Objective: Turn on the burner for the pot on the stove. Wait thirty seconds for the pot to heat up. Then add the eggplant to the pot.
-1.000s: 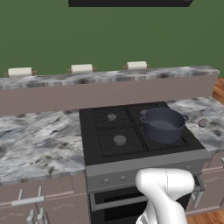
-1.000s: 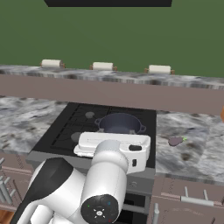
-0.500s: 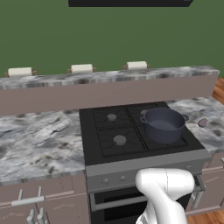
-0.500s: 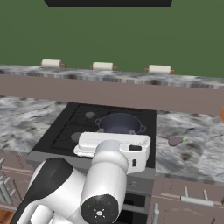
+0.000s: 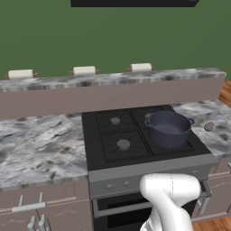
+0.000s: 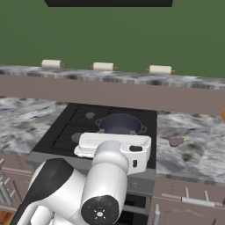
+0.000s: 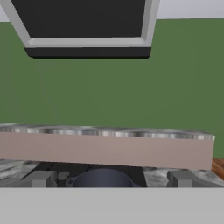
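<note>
The dark blue-grey pot (image 5: 169,128) stands on the front right burner of the black stove (image 5: 118,135), and nothing shows inside it. The small purple eggplant (image 5: 208,127) lies on the marble counter just right of the stove, also seen as the eggplant (image 6: 176,141) from the other side. My white hand (image 6: 115,147) hovers level over the stove's front edge, pointing toward the back wall. In the hand view my gripper (image 7: 110,181) is open, with its fingertips (image 7: 41,179) far apart on either side of the pot (image 7: 103,176). Small knobs (image 5: 108,186) line the grey front panel.
A raised ledge (image 5: 113,92) runs behind the stove, with three white rolls (image 5: 84,71) on top. A dark range hood (image 7: 87,26) hangs above. Marble counter (image 5: 40,144) stretches to the left and a shorter piece (image 6: 193,149) to the right.
</note>
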You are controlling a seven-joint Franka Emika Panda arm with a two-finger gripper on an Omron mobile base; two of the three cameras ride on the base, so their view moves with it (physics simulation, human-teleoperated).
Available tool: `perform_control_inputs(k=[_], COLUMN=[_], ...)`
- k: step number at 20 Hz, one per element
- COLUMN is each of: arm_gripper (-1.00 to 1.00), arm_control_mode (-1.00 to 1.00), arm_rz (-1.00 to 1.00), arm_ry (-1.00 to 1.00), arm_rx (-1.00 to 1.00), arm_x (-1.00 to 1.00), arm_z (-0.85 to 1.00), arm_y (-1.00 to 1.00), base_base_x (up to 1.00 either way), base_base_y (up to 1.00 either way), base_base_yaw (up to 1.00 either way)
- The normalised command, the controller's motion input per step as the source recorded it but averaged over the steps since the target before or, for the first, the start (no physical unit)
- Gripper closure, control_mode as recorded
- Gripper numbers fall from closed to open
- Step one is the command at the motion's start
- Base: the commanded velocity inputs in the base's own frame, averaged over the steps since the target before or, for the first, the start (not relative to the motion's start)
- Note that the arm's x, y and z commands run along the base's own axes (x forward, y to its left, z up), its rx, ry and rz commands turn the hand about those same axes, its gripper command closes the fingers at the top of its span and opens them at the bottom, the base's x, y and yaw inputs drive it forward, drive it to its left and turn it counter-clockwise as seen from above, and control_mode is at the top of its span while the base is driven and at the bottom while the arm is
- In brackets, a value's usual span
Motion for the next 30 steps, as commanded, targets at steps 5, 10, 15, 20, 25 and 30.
perform_control_inputs(k=[5,10,15,20,25,30], arm_gripper=[-1.0,-1.0,-1.0,-1.0,-1.0,-1.0], arm_control_mode=[-1.0,-1.0,-1.0,-1.0,-1.0,-1.0], arm_rz=[0.0,0.0,-0.07,-0.11,-0.03,-0.04], arm_ry=[0.0,0.0,0.1,0.32,0.32,0.29], arm_rx=[0.0,0.0,0.0,0.0,0.04,0.01], arm_x=[0.0,0.0,0.13,0.36,0.07,0.12], arm_z=[0.0,0.0,0.01,0.03,0.0,0.0], arm_y=[0.0,0.0,0.0,0.0,-0.22,-0.12], base_base_x=[0.0,0.0,0.0,0.0,0.0,0.0], base_base_y=[0.0,0.0,0.0,0.0,0.0,0.0], base_base_yaw=[0.0,0.0,0.0,0.0,0.0,0.0])
